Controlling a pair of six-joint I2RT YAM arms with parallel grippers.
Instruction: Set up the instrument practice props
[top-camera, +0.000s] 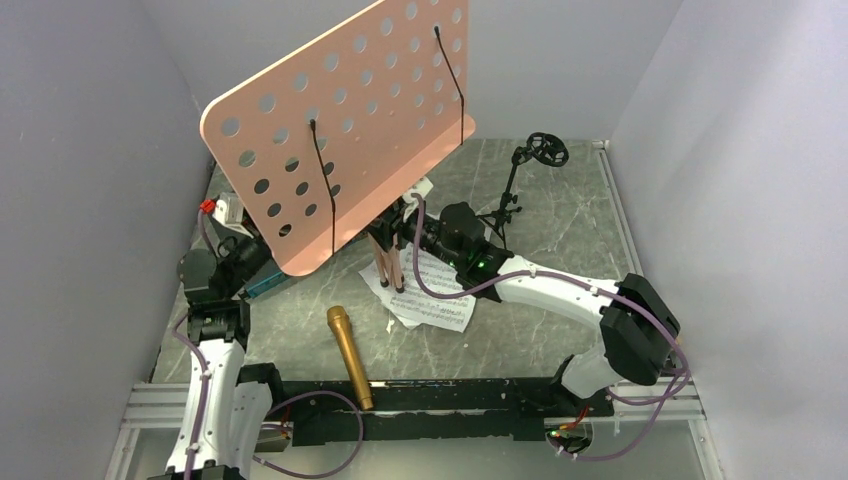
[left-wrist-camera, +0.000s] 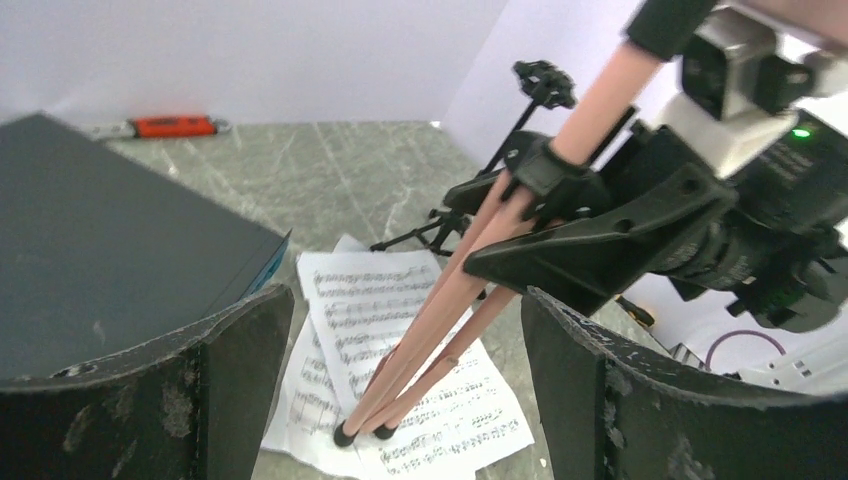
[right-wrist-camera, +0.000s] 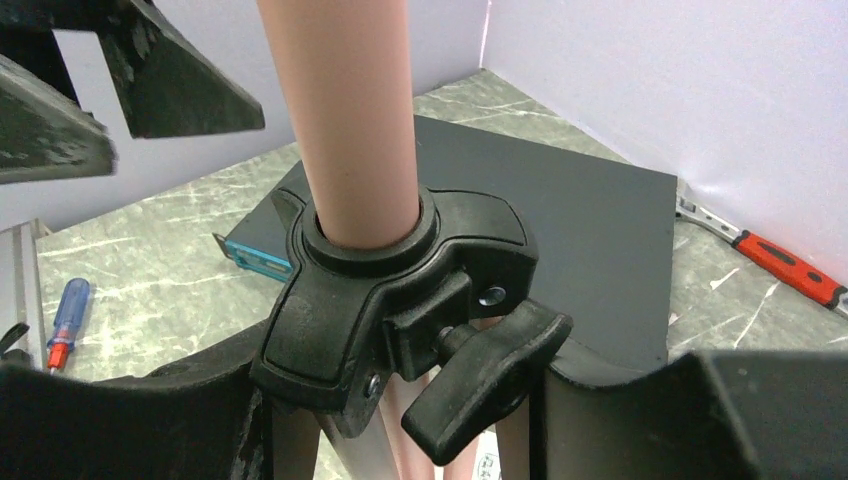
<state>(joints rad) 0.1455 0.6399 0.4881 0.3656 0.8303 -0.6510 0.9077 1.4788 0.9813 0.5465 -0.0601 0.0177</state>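
Note:
The pink perforated music stand (top-camera: 350, 120) stands tilted, its folded legs (left-wrist-camera: 450, 300) resting with their black feet on the two white sheet-music pages (top-camera: 440, 300). My right gripper (top-camera: 403, 225) is shut round the legs just under the black collar with its knob (right-wrist-camera: 400, 290). My left gripper (left-wrist-camera: 405, 300) is open and empty, left of the legs and facing them, jaws wide apart. The gold microphone (top-camera: 350, 357) lies on the table near the front. The small black tripod mic stand (top-camera: 515, 190) stands upright behind my right gripper; it also shows in the left wrist view (left-wrist-camera: 520, 110).
A dark flat panel with a teal edge (left-wrist-camera: 100, 250) lies beside my left gripper, under the stand's desk. A red-handled tool (left-wrist-camera: 170, 126) lies by the back wall. A blue screwdriver (right-wrist-camera: 68, 315) lies on the table. Walls close in on three sides.

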